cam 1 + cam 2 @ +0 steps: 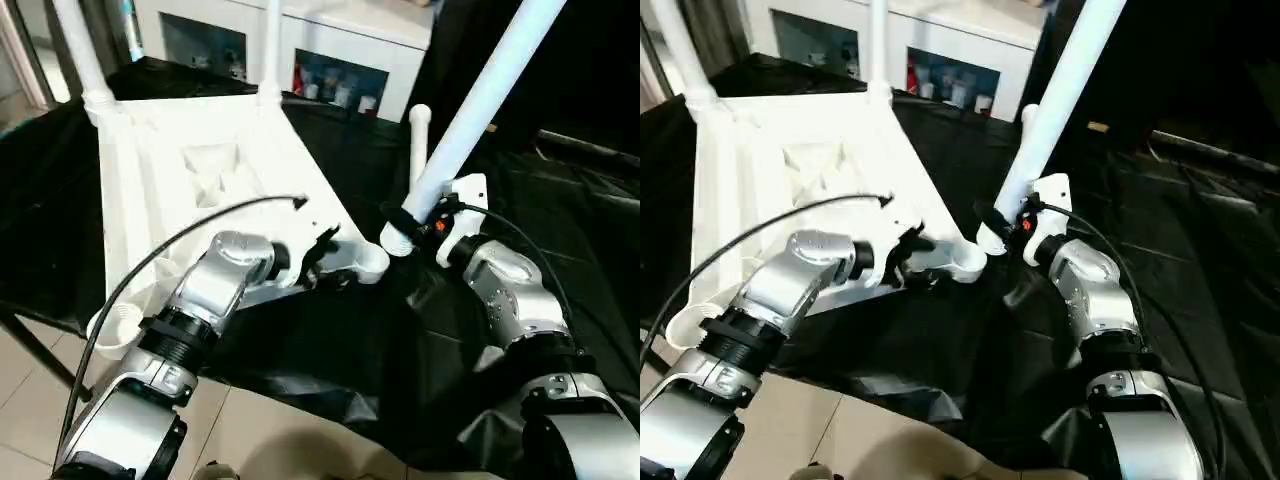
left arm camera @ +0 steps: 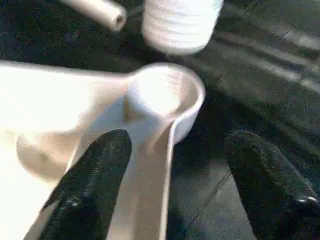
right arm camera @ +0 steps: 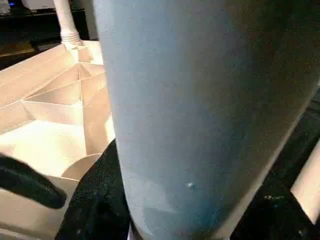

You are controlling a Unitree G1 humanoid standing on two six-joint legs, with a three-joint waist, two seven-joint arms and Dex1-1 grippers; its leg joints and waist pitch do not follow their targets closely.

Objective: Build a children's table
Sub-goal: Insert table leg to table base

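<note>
Tabletop (image 1: 200,170) lies upside down on the black cloth (image 1: 560,230), ribbed underside up, in the left eye view. Two legs already stand in the far corner sockets: one at far left (image 1: 80,50), one further right (image 1: 270,50). The left gripper (image 1: 322,262) sits right at the near right corner socket (image 1: 368,262), black fingers apart, one over the tabletop's edge. The right gripper (image 1: 425,222) is clamped on a third leg (image 1: 480,100), tilted, its ribbed end (image 1: 398,238) just beside that open socket, not in it. A fourth leg (image 1: 420,140) lies on the cloth behind. The near left socket (image 1: 118,325) is still bare. White cabinet (image 1: 340,40) at the back.

Right eye view, same scene: held leg (image 1: 1060,90) leaning up and away, ribbed end just beside the empty socket (image 1: 965,262).

Left wrist view, up close: two black fingers (image 2: 90,185) spread wide, one over the tabletop's rim, the other out over the cloth. The round socket (image 2: 167,95) gapes open between and beyond them, and the ribbed leg end (image 2: 180,22) hovers just past it, clear of the rim.

Right wrist view: the held leg (image 3: 200,115) looms large, with the tabletop's ribs (image 3: 55,105) beyond and a standing leg (image 3: 65,20) far off.
</note>
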